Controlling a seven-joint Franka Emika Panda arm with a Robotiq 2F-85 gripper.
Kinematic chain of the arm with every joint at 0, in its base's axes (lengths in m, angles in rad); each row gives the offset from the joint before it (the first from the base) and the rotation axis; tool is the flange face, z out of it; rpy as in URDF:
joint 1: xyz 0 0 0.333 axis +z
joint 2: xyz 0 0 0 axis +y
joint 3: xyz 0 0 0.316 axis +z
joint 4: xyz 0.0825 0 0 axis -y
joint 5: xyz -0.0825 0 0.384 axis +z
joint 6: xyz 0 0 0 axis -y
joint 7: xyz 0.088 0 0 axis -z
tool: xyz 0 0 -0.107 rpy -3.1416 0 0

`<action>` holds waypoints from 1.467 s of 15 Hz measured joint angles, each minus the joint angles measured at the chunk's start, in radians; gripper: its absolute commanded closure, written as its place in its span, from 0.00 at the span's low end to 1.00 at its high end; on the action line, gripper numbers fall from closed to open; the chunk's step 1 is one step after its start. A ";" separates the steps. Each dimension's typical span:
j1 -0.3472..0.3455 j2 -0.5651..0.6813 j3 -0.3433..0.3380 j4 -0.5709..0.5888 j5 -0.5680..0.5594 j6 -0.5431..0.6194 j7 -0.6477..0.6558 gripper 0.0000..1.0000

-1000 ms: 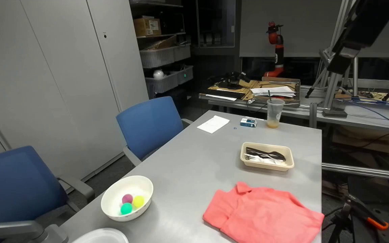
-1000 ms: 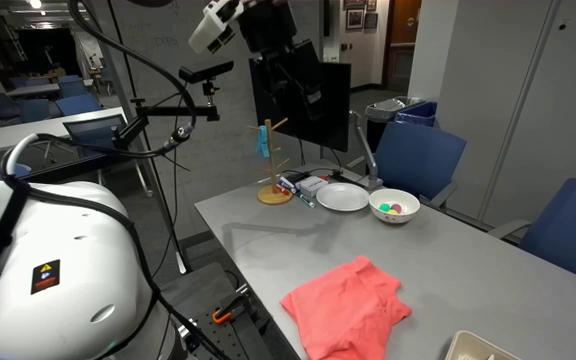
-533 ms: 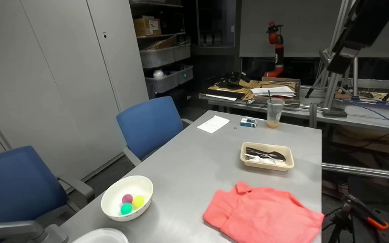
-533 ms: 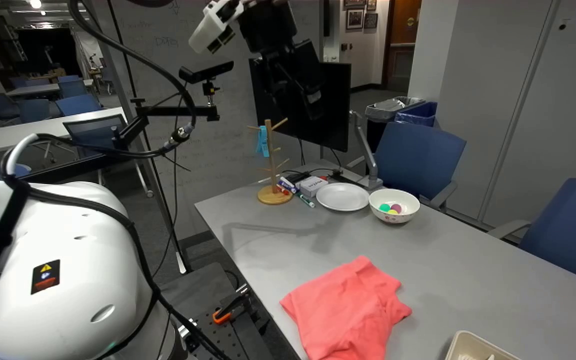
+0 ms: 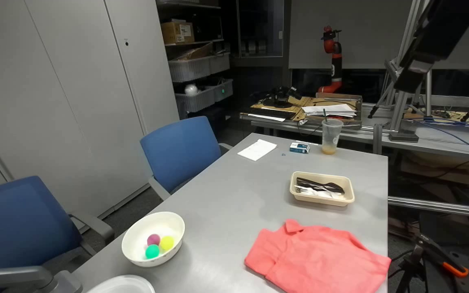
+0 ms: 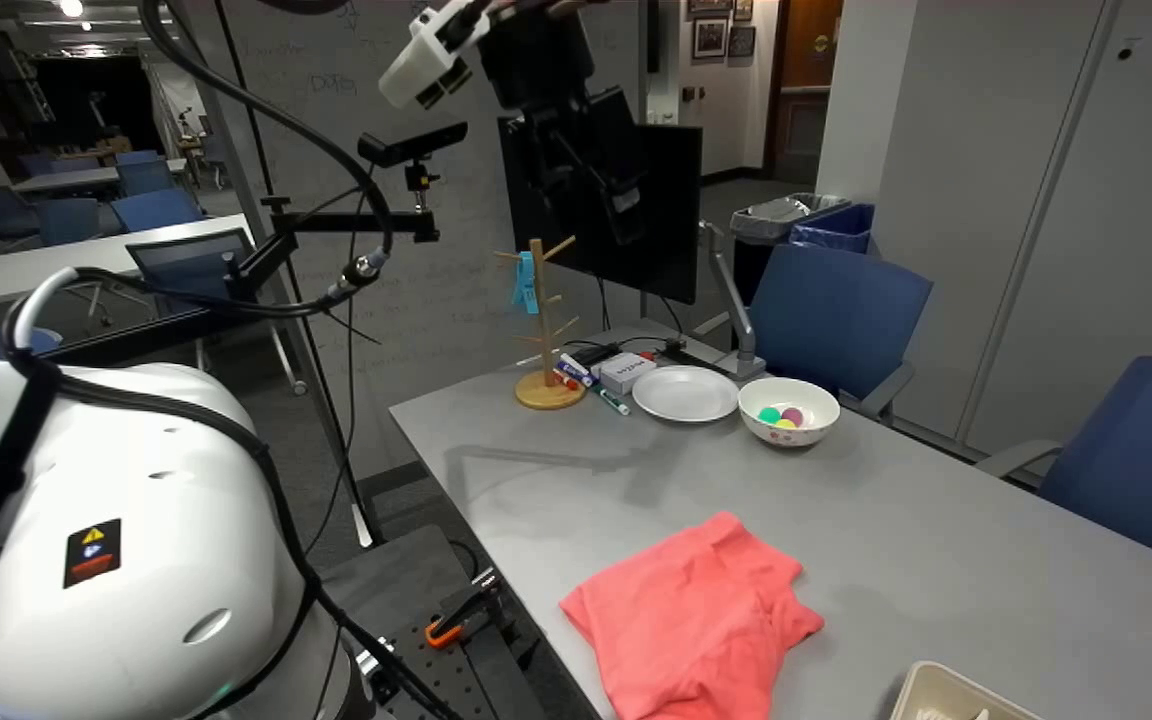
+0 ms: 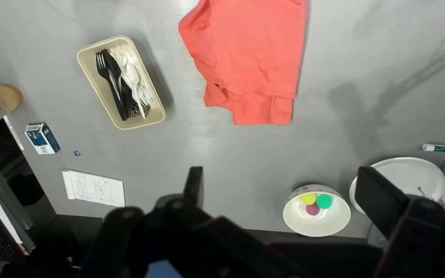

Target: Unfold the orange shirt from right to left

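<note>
The orange shirt lies wrinkled and folded on the grey table. It shows in both exterior views. In the wrist view the shirt is at the top middle, cut off by the frame's top. It has a straight edge on its right and short folded layers at its lower end. My gripper is open and empty, with its fingers wide apart. It hangs high above the table, apart from the shirt. It also shows in an exterior view at the upper right.
A beige tray of plastic cutlery lies beside the shirt. A white bowl with coloured balls and a white plate stand farther off. A wooden stand, markers and a small box are near the table's end.
The arm has shifted very slightly in both exterior views. The shirt and the other objects have not moved.
</note>
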 measured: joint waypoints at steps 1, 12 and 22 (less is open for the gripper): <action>0.000 0.002 0.000 0.000 0.005 -0.003 0.000 0.00; 0.000 0.007 0.000 0.006 0.015 -0.071 0.000 0.00; 0.000 0.125 0.034 0.078 0.028 -0.086 0.023 0.00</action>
